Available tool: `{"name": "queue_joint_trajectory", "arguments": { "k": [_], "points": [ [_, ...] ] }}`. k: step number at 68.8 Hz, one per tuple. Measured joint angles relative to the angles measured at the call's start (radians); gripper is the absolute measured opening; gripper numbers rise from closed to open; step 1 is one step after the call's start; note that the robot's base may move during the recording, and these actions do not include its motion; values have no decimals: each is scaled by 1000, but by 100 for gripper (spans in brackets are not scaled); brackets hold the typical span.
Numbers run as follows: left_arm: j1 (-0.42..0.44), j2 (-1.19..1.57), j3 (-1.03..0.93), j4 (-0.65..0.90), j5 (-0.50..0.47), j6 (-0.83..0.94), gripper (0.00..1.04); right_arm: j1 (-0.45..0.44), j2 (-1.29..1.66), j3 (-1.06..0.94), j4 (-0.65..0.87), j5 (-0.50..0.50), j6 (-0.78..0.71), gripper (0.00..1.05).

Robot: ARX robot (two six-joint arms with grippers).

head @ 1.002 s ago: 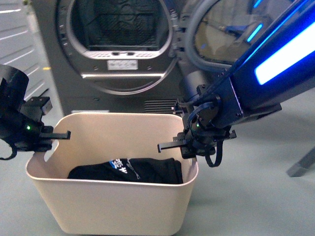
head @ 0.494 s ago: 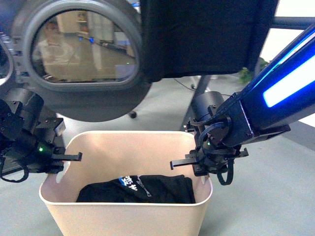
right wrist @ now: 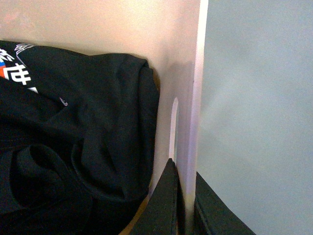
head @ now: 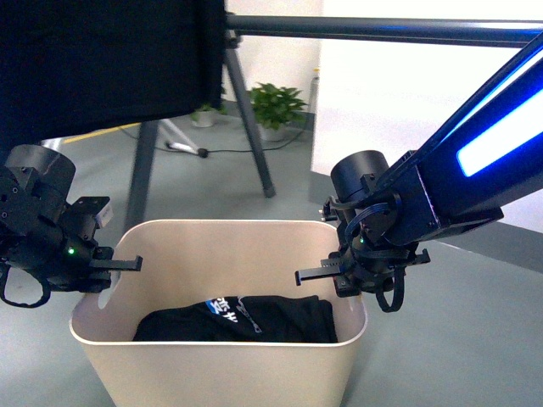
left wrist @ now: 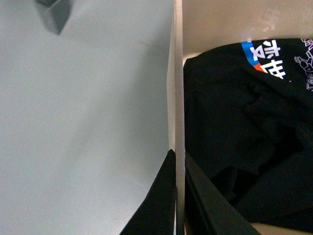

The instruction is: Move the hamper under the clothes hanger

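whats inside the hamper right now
A crumpled black garment with white and blue print lies at the bottom of the hamper. Anything beneath the garment is covered, so it cannot be seen.

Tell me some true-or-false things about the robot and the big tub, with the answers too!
1. The left gripper and the right gripper each pinch a wall of the hamper, one at each end. True.
2. The hamper is empty. False: a black garment with white lettering lies in it.
3. The long bar of the clothes hanger runs above the hamper in the front view. True.
4. A potted plant stands inside the hamper. False: it stands on the floor far behind.
5. The right arm's light strip glows red. False: it glows blue.
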Motion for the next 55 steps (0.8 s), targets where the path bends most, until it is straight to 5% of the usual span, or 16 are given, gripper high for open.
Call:
{"name": "queue_joint_trajectory", "arguments": {
  "k": [55],
  "points": [
    [-15, -2, 0, 0, 8, -3, 4, -13, 0, -1, 0, 8, 0, 3]
  ]
}}
